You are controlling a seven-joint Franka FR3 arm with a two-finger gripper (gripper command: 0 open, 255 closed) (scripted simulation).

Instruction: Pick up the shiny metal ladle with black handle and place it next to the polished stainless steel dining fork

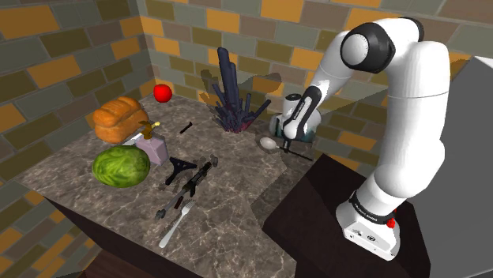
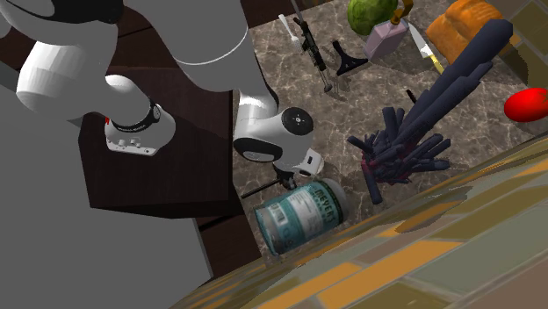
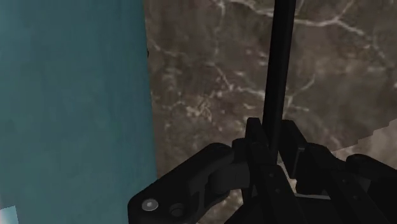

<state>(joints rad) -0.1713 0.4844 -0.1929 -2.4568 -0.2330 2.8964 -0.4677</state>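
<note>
Veined dark counter (image 1: 237,197) lies right under the gripper (image 3: 275,130). In the wrist view its two fingers are pressed against the thin black handle of the ladle (image 3: 278,76). The shoulder view adds the ladle's pale bowl, down at the counter near the stand (image 1: 332,213). A teal can (image 2: 303,213) lies just beside it, and the second exterior view shows its label. The fork (image 1: 175,224) lies well apart, by the counter's front edge.

Partly legible text on the can's label
</note>
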